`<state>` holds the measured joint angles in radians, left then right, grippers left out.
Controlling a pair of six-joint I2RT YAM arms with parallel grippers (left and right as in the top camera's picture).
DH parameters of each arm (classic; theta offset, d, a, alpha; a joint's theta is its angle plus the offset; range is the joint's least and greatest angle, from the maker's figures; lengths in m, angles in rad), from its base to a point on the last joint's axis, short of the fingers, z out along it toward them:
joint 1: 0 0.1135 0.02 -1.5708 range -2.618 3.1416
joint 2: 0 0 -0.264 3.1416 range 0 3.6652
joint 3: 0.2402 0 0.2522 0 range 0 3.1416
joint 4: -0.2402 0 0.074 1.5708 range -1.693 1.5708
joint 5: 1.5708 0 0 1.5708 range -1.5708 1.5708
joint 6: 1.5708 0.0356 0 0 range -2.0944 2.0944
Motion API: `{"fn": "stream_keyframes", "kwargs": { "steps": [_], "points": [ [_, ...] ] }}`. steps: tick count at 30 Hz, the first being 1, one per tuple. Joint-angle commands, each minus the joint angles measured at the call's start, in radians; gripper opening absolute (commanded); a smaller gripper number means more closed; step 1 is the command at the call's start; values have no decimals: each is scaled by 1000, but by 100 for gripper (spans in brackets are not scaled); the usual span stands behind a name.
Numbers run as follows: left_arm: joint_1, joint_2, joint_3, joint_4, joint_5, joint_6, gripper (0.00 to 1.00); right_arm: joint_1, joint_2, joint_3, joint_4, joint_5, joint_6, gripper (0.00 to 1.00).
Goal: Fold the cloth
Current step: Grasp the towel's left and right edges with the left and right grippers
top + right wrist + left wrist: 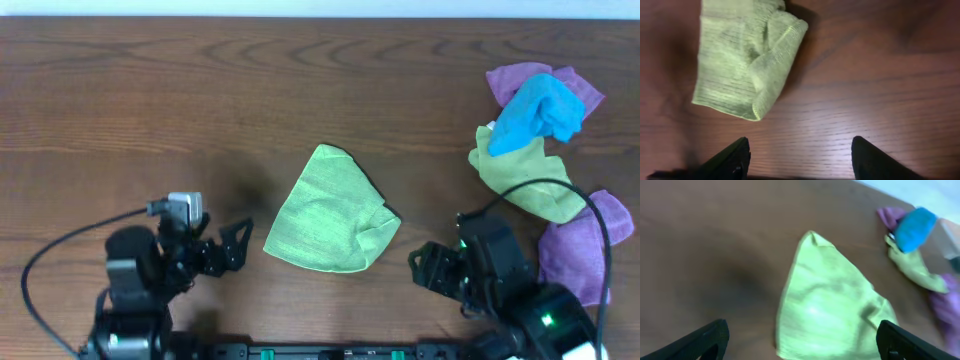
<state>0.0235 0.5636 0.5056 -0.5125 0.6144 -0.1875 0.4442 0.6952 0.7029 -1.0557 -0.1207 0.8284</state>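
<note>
Nearest us, our left jaws gape wide and our right jaws stand parted, both empty. The cloth (330, 212) lies folded on the desk (150, 100), between them, touching neither.

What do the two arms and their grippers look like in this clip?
Both arms are matte black. The left arm carries a silver-grey module near its wrist and trails a black cable. The right arm shows small green lights and a looping black cable. The left gripper and right gripper each have two dark, wedge-shaped fingers.
</note>
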Motion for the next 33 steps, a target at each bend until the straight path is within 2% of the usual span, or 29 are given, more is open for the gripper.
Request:
{"fn": "stream_keyframes", "kwargs": {
  "steps": [1, 6, 8, 13, 33],
  "points": [
    [-5, 153, 106, -43, 173, -46, 95, -7, -30, -14, 16, -18, 24, 67],
    [-5, 346, 167, -51, 373, -45, 95, -7, -21, -19, 32, -18, 24, 70],
    [-5, 410, 167, -55, 375, -56, 95, -7, -15, -19, 42, -18, 23, 72],
    [-5, 531, 167, -63, 370, -216, 95, -7, -7, -19, 55, -18, 23, 74],
    [-6, 885, 164, -62, 266, -247, 95, -7, -7, -19, 88, -38, 24, 81]
  ]
}}
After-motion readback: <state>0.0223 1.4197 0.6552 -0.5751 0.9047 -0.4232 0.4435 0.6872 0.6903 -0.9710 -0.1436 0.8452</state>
